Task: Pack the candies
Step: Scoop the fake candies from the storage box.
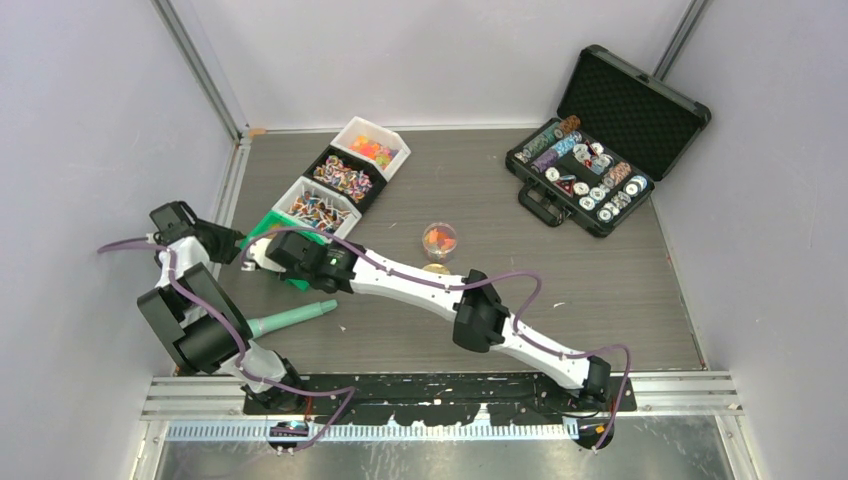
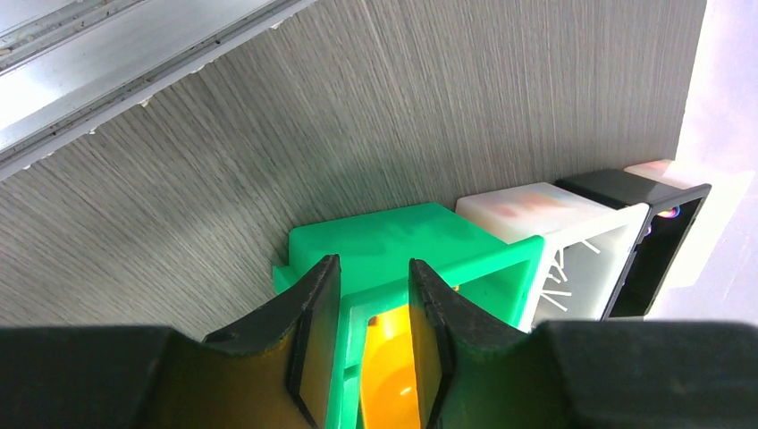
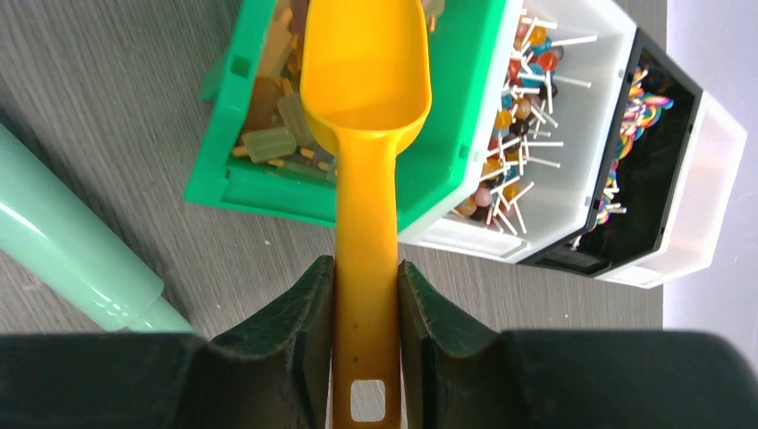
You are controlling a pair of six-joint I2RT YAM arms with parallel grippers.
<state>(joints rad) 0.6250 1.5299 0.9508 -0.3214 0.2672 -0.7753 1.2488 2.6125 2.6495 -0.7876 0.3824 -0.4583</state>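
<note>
Four bins stand in a diagonal row. The far white bin holds orange-red-yellow candies point(image 1: 371, 148), the black bin holds striped candies point(image 1: 343, 178), and the near white bin holds stick sweets point(image 1: 317, 210). The green bin point(image 3: 447, 134) holds golden-brown candies point(image 3: 268, 98). My right gripper point(image 3: 366, 277) is shut on the handle of the orange scoop point(image 3: 366, 71). The scoop's empty bowl hangs over the green bin. My left gripper point(image 2: 375, 268) is open and straddles the green bin's point(image 2: 384, 237) corner wall. One finger is outside the bin and one inside. In the top view, my right gripper point(image 1: 268, 258) hides most of that bin.
A small clear cup point(image 1: 439, 240) with orange candies stands mid-table, with a gold disc point(image 1: 436, 268) just in front of it. A mint-green cylinder point(image 1: 290, 320) lies near the left arm. An open black case of poker chips point(image 1: 590, 165) sits at the back right.
</note>
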